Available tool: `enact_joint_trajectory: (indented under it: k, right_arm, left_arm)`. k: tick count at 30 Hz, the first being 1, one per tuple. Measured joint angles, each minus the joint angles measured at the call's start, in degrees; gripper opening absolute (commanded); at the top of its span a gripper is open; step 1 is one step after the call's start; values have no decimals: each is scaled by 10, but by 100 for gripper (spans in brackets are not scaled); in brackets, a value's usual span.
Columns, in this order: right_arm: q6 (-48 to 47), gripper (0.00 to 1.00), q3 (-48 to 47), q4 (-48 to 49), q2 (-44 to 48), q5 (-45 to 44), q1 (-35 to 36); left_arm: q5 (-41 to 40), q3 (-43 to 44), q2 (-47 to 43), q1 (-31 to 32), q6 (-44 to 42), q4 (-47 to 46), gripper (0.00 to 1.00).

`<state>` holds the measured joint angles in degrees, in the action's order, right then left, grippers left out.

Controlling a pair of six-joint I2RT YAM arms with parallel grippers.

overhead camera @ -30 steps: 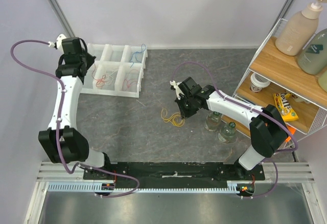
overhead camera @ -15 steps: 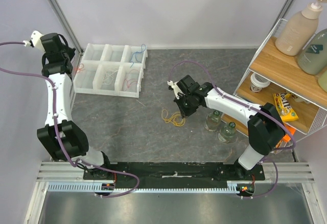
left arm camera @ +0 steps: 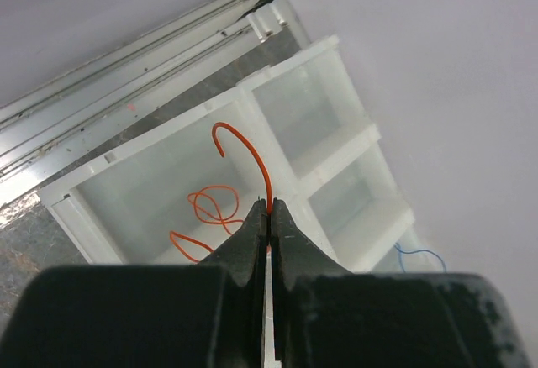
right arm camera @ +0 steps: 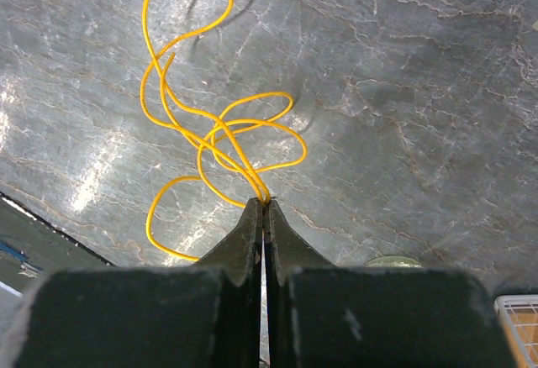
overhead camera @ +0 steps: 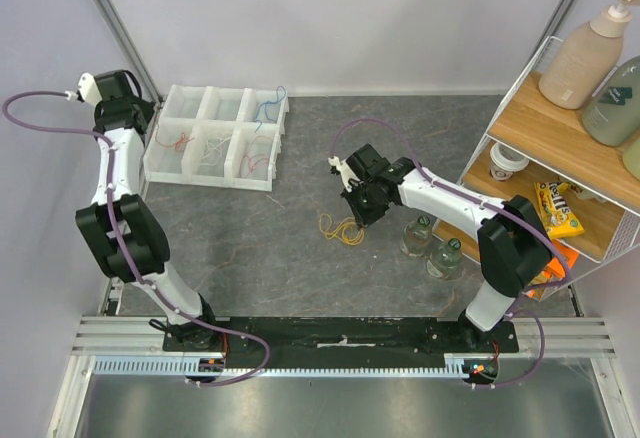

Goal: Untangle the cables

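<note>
Top external view. The orange cable is a thin, loosely curled strand in the near-left compartment of the white divided tray. The left gripper hangs just beside that compartment's left edge (its fingertips are too small here to judge). The yellow cable is a small tangle of overlapping loops on the grey table, well apart from the tray. The right gripper points down at the tangle's right end. A blue cable lies in the far-right compartment.

Left wrist view. The fingers are pressed together, pinching one orange strand. It rises from the tips and hooks over to the left. More orange loops lie in the compartment directly below; whether they are the same piece cannot be told.

Right wrist view. The yellow cable shows several crossing loops, with one free end curling away. The jaws are pressed together on a strand at the tangle's near edge. The remainder rests on the table, spreading away from the tips.
</note>
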<state>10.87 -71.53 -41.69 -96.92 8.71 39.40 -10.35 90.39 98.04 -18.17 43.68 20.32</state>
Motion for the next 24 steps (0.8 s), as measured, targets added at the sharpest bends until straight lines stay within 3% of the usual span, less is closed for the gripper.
enact_joint_trajectory:
  k: [8, 9, 11, 13, 15, 16, 24]
  right_arm:
    - [0, 0, -25, -5, -25, 1, -13]
    - [0, 0, -28, -6, -26, 1, -13]
    - [0, 0, -29, -7, -27, 1, -13]
    - [0, 0, -29, -9, -27, 1, -13]
    - [0, 0, -29, -9, -27, 1, -13]
    - [0, 0, -29, -9, -27, 1, -13]
    - [14, 0, -29, -8, -27, 12, -13]
  left_arm:
    - [17, 21, 106, -5, 8, 17, 2]
    - [22, 31, 120, -5, 8, 24, 6]
    - [35, 51, 144, -5, 8, 39, 18]
    - [45, 65, 158, -5, 7, 50, 44]
    - [50, 69, 162, -5, 5, 63, 89]
    - [50, 70, 162, -5, 5, 71, 93]
    - [69, 32, 99, -4, 7, 99, 90]
